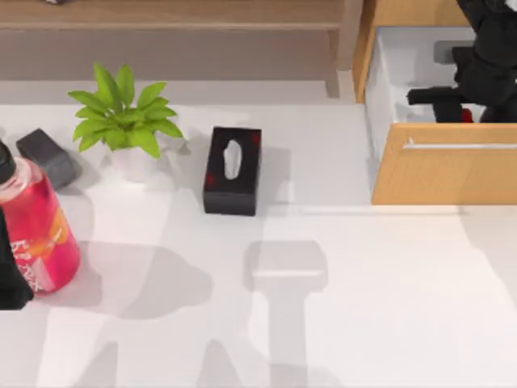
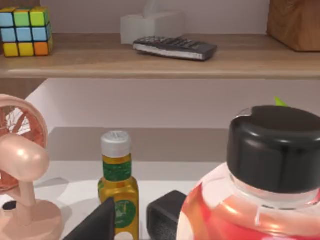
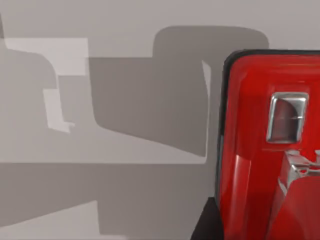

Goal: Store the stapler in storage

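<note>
Top view, left edge: the left arm [image 1: 10, 279] sits parked, a dark mass beside a glossy pink-red bottle [image 1: 36, 230] with a black cap and a label whose writing cannot be read. Whether the left gripper's fingers are spread or closed cannot be told. Behind the bottle lies a small dark-grey rounded block [image 1: 48, 156]. To its right stands a leafy green plant [image 1: 121, 117] in a smooth white pot, then a black rectangular tissue box [image 1: 233, 170] with red markings and white tissue in its oval slot. All rest on a matte white table [image 1: 339, 307].

Left wrist view: a long light-wood shelf [image 2: 150, 62] carries a multicoloured puzzle cube [image 2: 25, 30], a white tissue box [image 2: 152, 25] and a dark remote control [image 2: 175, 47]. Below stand a pale-pink fan [image 2: 20, 160] and a yellow oil bottle [image 2: 117, 192] with a green label and silver cap.

Top view, right: the storage [image 1: 444, 166], a light-wood drawer with a thin silver bar handle, is pulled open, its inside white. The right gripper [image 1: 477, 93] reaches into it from above; the state of its fingers cannot be told.

Right wrist view: the stapler [image 3: 260, 150], glossy red with a black edge and a metal inset, fills the side above the drawer's white floor.
</note>
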Controlling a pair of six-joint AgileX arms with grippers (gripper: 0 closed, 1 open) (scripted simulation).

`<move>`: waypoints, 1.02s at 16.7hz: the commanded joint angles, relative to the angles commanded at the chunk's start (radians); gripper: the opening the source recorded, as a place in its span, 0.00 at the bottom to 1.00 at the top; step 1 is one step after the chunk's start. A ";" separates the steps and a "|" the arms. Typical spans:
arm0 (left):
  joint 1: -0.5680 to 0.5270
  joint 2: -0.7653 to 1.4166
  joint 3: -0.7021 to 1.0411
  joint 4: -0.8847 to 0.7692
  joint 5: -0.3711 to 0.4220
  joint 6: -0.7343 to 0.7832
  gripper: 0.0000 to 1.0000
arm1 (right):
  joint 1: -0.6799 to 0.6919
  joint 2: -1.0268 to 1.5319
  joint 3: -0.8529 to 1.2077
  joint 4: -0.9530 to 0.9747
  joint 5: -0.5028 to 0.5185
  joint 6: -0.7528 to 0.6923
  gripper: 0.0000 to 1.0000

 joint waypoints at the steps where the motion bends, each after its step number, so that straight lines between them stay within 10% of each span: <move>1: 0.000 0.000 0.000 0.000 0.000 0.000 1.00 | 0.000 0.000 0.000 0.000 0.000 0.000 0.23; 11: 0.000 0.000 0.000 0.000 0.000 0.000 1.00 | 0.000 0.000 0.000 0.000 0.000 0.000 0.98; 17: 0.000 0.000 0.000 0.000 0.000 0.000 1.00 | 0.000 0.000 0.000 0.000 0.000 0.000 1.00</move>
